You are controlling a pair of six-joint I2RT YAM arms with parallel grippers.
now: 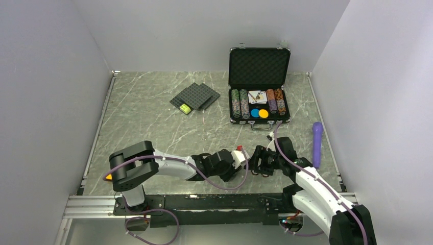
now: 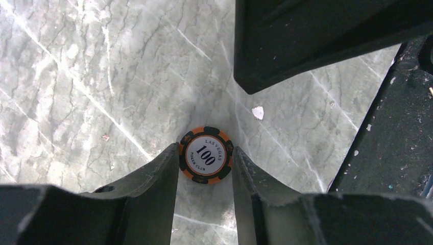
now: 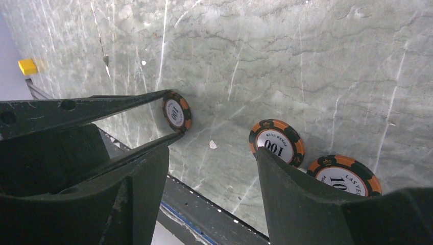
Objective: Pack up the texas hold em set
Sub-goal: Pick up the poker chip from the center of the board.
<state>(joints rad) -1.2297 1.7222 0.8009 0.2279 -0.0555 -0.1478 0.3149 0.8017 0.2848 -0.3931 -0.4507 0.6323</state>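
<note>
Pinches an orange chip (image 2: pixel 205 154) by its rim in the left jaws, ready to carry to the open briefcase (image 1: pixel 259 87) across the bench (image 1: pixel 153 127); holds right jaws wide, empty, over two more chips (image 3: pixel 276 143).

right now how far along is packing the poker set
Done: the open briefcase already holds rows of chips. In hand: the left gripper pinches one orange chip on edge. Left: two more orange chips lie on the table by the open right gripper; lid not closed.

grey studded plates (image 1: pixel 195 95), yellow-green brick (image 1: pixel 185 108), purple stick (image 1: pixel 317 143)
</note>
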